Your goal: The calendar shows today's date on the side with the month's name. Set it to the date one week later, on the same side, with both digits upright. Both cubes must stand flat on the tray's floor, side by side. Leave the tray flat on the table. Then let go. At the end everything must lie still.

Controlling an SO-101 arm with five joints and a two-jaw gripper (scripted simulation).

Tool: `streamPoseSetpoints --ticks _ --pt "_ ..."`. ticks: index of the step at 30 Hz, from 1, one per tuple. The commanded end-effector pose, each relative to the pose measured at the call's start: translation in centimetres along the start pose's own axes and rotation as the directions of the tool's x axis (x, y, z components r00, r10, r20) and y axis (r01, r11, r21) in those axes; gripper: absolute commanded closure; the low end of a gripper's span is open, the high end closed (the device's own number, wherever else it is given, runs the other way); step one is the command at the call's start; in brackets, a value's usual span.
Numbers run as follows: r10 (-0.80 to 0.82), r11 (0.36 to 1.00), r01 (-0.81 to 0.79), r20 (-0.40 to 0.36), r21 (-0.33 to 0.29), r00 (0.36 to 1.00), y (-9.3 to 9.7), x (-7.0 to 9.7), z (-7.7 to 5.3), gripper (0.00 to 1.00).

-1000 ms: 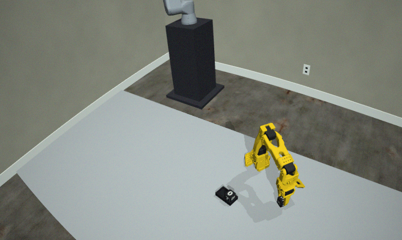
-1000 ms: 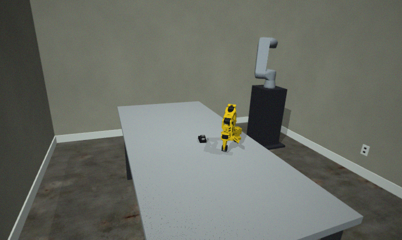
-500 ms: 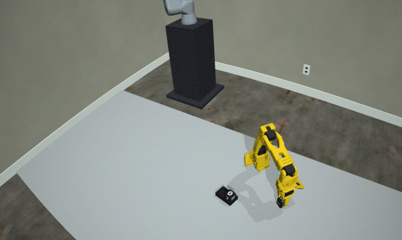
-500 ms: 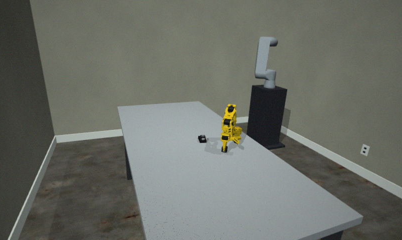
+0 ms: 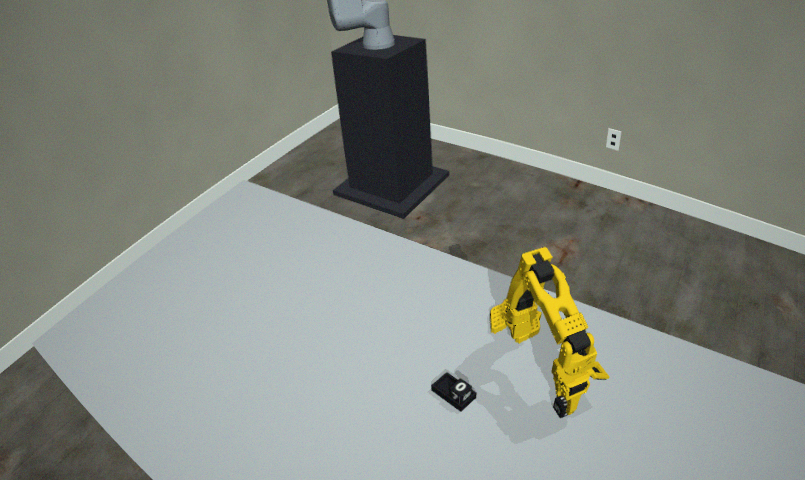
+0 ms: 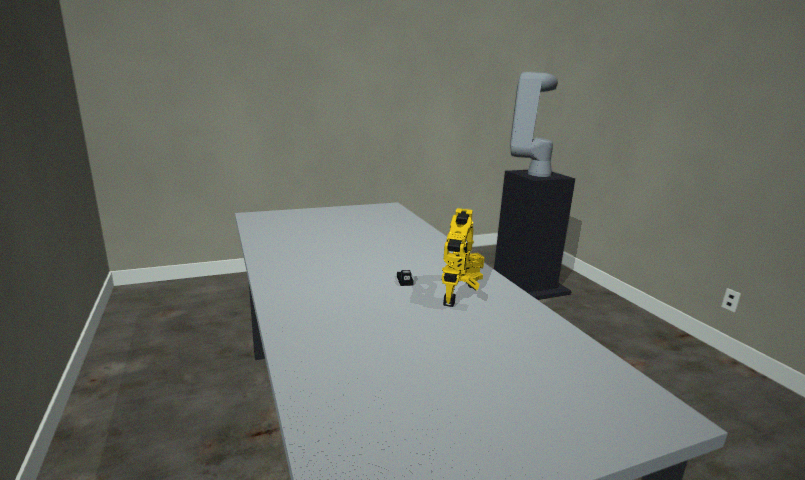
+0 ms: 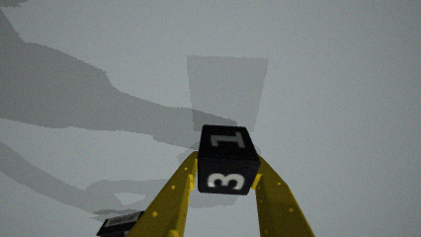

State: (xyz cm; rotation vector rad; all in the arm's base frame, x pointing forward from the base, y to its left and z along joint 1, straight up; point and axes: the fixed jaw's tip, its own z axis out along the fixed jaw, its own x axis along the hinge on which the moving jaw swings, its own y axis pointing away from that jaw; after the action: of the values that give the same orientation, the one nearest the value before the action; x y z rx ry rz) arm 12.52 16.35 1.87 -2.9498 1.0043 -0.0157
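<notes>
My yellow gripper (image 7: 227, 178) is shut on a black digit cube (image 7: 227, 160) and holds it just above the grey table. In the wrist view the cube shows a white 3 on the face toward the camera and a 1 on the face above it. The held cube also shows at the fingertips in the top view (image 5: 559, 406) and the exterior view (image 6: 448, 300). The black calendar tray (image 5: 447, 390) lies on the table to the left of the gripper, apart from it. One cube (image 5: 461, 388) with a white 0 on top stands in it. A corner of the tray shows in the wrist view (image 7: 119, 224).
The arm's yellow base (image 5: 516, 318) stands behind the gripper near the table's far edge. A black pedestal (image 5: 385, 118) with a grey arm stands on the floor beyond the table.
</notes>
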Motion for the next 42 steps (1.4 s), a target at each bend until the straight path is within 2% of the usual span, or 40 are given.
streamPoseSetpoints --ticks 1,7,15,27,42 --pt "-0.001 0.999 0.000 0.002 0.033 1.000 -0.43 -0.15 -0.27 1.00" --pt "-0.001 0.999 0.000 0.002 0.033 1.000 -0.43 -0.15 -0.27 0.98" --pt "-0.001 0.999 0.000 0.002 0.033 1.000 -0.43 -0.15 -0.27 0.84" --pt "-0.001 0.999 0.000 0.002 0.033 1.000 -0.43 -0.15 -0.27 0.81" --pt "-0.001 0.999 0.000 0.002 0.033 1.000 -0.43 -0.15 -0.27 0.68"
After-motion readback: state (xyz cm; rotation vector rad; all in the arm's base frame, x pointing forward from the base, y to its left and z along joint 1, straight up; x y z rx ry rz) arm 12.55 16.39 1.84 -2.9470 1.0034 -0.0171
